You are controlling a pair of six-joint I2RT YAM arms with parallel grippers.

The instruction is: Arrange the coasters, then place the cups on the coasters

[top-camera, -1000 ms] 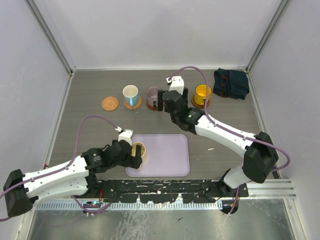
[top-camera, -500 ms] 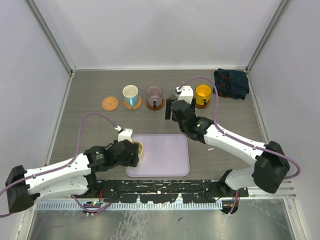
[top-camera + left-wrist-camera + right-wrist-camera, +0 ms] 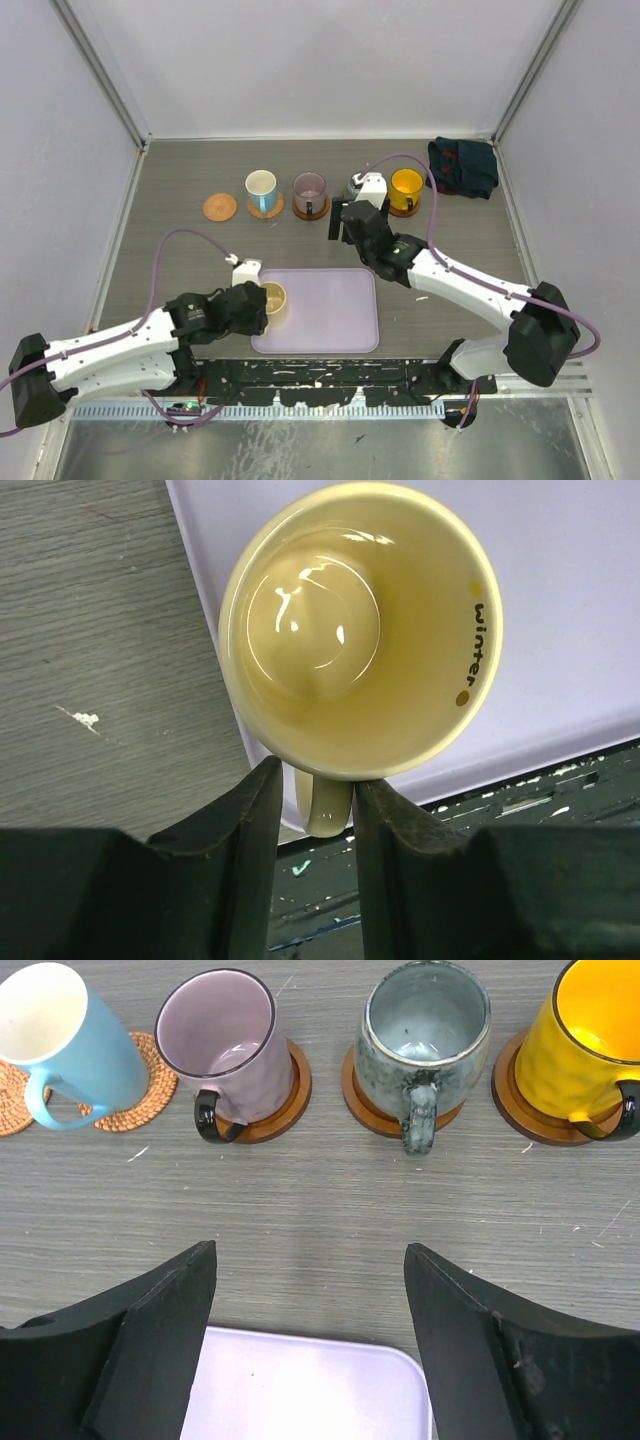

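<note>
A cream-yellow cup (image 3: 273, 296) (image 3: 360, 630) stands at the left end of the lavender tray (image 3: 335, 315). My left gripper (image 3: 257, 301) (image 3: 318, 780) is closing on the cup's handle, one finger on each side. Four cups stand on coasters in the far row: white and light blue (image 3: 70, 1045), purple (image 3: 220, 1040), grey-green (image 3: 427, 1035) and yellow-orange (image 3: 590, 1045). One bare coaster (image 3: 220, 207) lies left of them. My right gripper (image 3: 340, 224) (image 3: 310, 1247) hangs open over the table between that row and the tray, holding nothing.
A dark folded cloth (image 3: 463, 166) lies at the far right corner. Grey walls close in the table on three sides. The tray (image 3: 300, 1390) fills the near middle, and both arm bases sit on a black rail (image 3: 330, 375) at the near edge.
The left fingers are closing in on the cream-yellow cup's handle. The right gripper has drawn back toward the tray, away from the grey-green cup, which now stands on its coaster.
</note>
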